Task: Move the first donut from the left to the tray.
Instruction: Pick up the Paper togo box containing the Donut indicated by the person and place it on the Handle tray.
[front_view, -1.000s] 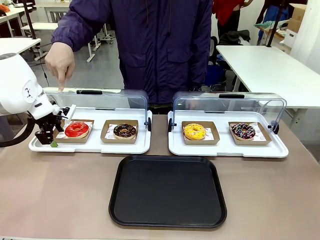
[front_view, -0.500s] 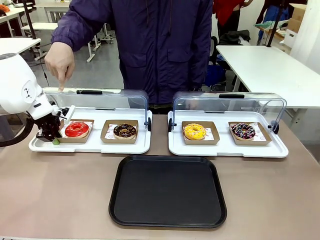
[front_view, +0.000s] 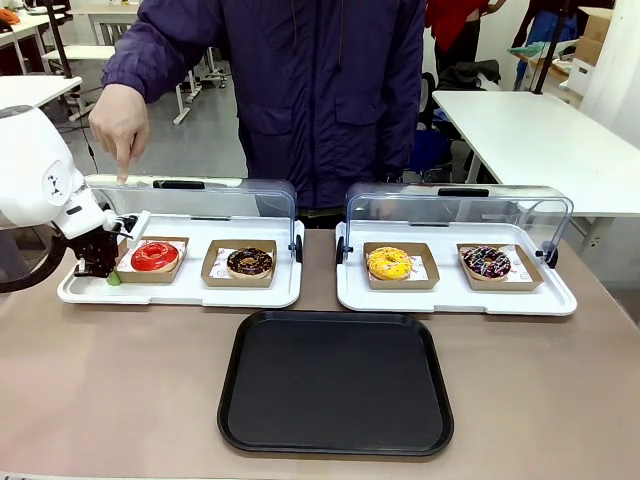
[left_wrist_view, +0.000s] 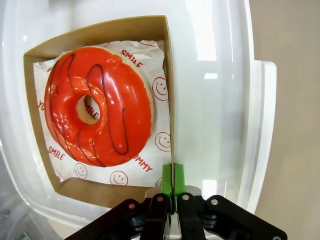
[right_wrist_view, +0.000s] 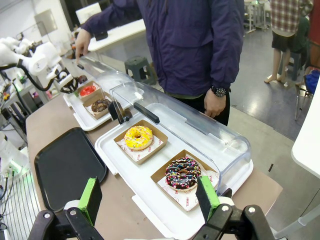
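The first donut from the left (front_view: 154, 257) has glossy red icing and lies in a shallow brown cardboard holder (front_view: 176, 274) on the left white tray. My left gripper (front_view: 103, 268) is at the holder's left side. In the left wrist view its green pads (left_wrist_view: 178, 175) are pressed together on the holder's thin wall (left_wrist_view: 169, 100), beside the donut (left_wrist_view: 97, 112). The black tray (front_view: 335, 380) lies at the table's front centre. My right gripper (right_wrist_view: 148, 196) is open, away from the right white tray, with nothing between its fingers. In that view the donut (right_wrist_view: 88, 90) and black tray (right_wrist_view: 65, 165) lie farther off.
A chocolate donut (front_view: 249, 262) shares the left white tray (front_view: 180, 293). A yellow donut (front_view: 389, 263) and a sprinkled dark one (front_view: 487, 262) sit on the right white tray (front_view: 455, 300). Both clear lids stand raised. The person's hand (front_view: 120, 125) points down behind the left lid.
My left gripper's fingers have shut on the holder's wall. The person's hand and the other donuts have not moved.
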